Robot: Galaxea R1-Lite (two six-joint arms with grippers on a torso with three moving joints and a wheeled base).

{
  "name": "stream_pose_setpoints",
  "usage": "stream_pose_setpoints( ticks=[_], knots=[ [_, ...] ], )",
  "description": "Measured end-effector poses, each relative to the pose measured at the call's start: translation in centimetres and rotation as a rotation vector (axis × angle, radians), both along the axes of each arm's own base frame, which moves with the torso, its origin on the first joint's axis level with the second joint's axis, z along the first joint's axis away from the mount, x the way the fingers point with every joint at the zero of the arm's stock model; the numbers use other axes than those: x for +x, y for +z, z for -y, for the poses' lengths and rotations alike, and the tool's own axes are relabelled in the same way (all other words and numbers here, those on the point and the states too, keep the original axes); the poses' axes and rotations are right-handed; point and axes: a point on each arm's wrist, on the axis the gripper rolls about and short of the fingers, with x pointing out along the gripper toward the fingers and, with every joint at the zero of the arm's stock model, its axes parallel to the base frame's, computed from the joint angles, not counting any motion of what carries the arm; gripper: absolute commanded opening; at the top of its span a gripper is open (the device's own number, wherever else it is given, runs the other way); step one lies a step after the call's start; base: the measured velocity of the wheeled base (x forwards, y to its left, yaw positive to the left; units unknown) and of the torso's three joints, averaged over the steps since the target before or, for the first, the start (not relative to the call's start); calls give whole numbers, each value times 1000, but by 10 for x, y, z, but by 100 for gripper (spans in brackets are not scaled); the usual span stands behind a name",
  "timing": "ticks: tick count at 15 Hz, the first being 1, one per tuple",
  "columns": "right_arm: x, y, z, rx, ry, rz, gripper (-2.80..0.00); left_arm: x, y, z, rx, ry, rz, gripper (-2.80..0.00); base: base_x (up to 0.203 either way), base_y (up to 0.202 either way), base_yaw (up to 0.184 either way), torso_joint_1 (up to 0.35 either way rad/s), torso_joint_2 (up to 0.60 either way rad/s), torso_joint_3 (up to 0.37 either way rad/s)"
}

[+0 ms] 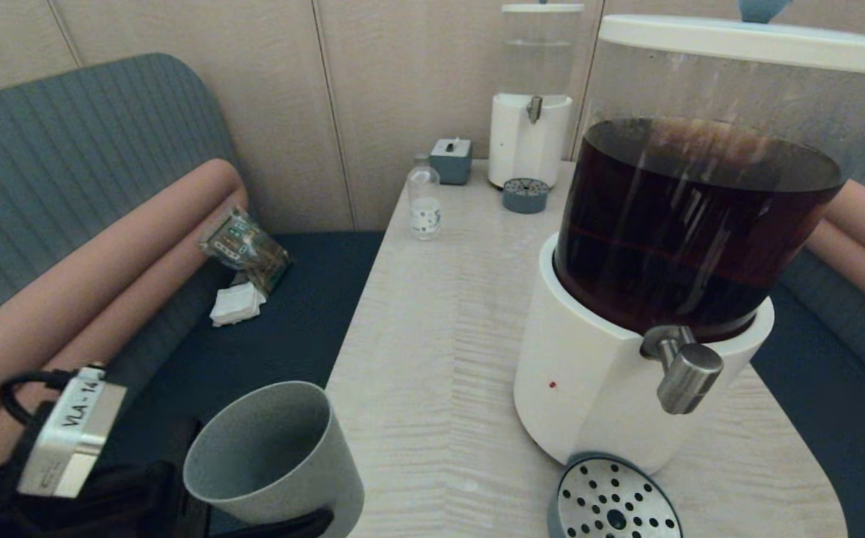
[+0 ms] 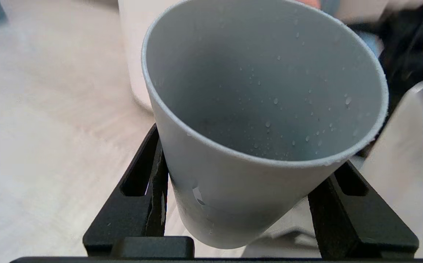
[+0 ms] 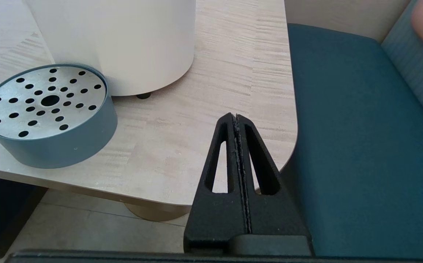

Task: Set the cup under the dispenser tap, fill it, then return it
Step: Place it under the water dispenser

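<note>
The grey-green cup (image 1: 275,456) is at the table's near left edge, tilted and held off the tabletop, with my left gripper (image 2: 248,157) shut on its lower wall. Its inside (image 2: 262,109) holds only water droplets, no liquid. The brushed-steel dispenser tap (image 1: 686,370) juts from the white base of the large dispenser (image 1: 589,373), whose tank holds dark brown liquid, well to the right of the cup. Below the tap lies a round perforated drip tray (image 1: 615,501). My right gripper (image 3: 236,117) is shut on nothing, parked off the table's near right corner, right of the drip tray (image 3: 46,109).
At the table's far end stand a small clear-liquid dispenser (image 1: 529,142), its little drip tray (image 1: 525,194), a grey box (image 1: 451,161) and a clear bottle (image 1: 425,202). A packet (image 1: 245,246) and a tissue (image 1: 236,305) lie on the left bench seat.
</note>
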Motion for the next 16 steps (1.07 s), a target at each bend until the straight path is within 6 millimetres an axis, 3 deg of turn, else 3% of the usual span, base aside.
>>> stream_pose_setpoints(
  ticks=[4, 8, 12, 16],
  knots=[
    [0, 0, 0, -1, 0, 0, -280, -5, 16, -1, -44, -23, 44, -280, 0, 0, 0, 0, 0, 0],
    [0, 0, 0, 0, 0, 0, -280, 28, 27, 13, -46, -95, 74, -280, 0, 0, 0, 0, 0, 0],
    [0, 0, 0, -1, 0, 0, -280, 66, 15, 55, -24, -215, 60, -280, 0, 0, 0, 0, 0, 0],
    [0, 0, 0, 0, 0, 0, -280, 76, 6, 103, -28, -322, 45, -280, 0, 0, 0, 0, 0, 0]
  ],
)
